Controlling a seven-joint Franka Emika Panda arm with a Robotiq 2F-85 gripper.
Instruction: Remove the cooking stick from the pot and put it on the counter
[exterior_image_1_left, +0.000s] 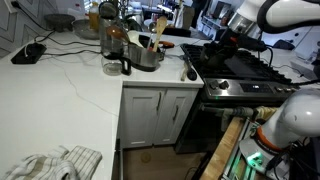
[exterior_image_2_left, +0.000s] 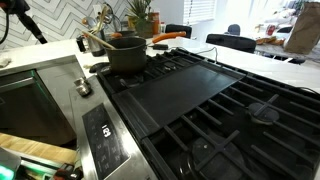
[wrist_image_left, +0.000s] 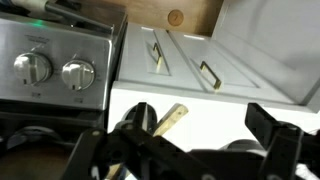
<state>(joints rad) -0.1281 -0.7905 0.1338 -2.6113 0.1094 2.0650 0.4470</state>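
The small dark pot (exterior_image_2_left: 125, 52) stands at the far end of the black stove. The pale cooking stick (exterior_image_2_left: 92, 40) leans out of it over the rim, toward the white counter (exterior_image_2_left: 40, 55). In the wrist view the stick's end (wrist_image_left: 170, 119) lies just inside one finger of my gripper (wrist_image_left: 198, 112), with white counter (wrist_image_left: 225, 100) behind it. The jaws are wide open and not closed on the stick. In an exterior view my gripper (exterior_image_1_left: 228, 40) hangs low over the stove's back corner beside the counter (exterior_image_1_left: 70, 80). The pot is not clear there.
A shiny steel pot (exterior_image_1_left: 145, 52) with upright wooden utensils (exterior_image_1_left: 158, 30) stands on the counter near the stove. A dark-headed spoon (exterior_image_1_left: 188, 70) lies by the counter's edge. A cloth (exterior_image_1_left: 55, 162) lies at the front. Stove knobs (wrist_image_left: 55, 70) and cabinet doors (wrist_image_left: 200, 60) show in the wrist view.
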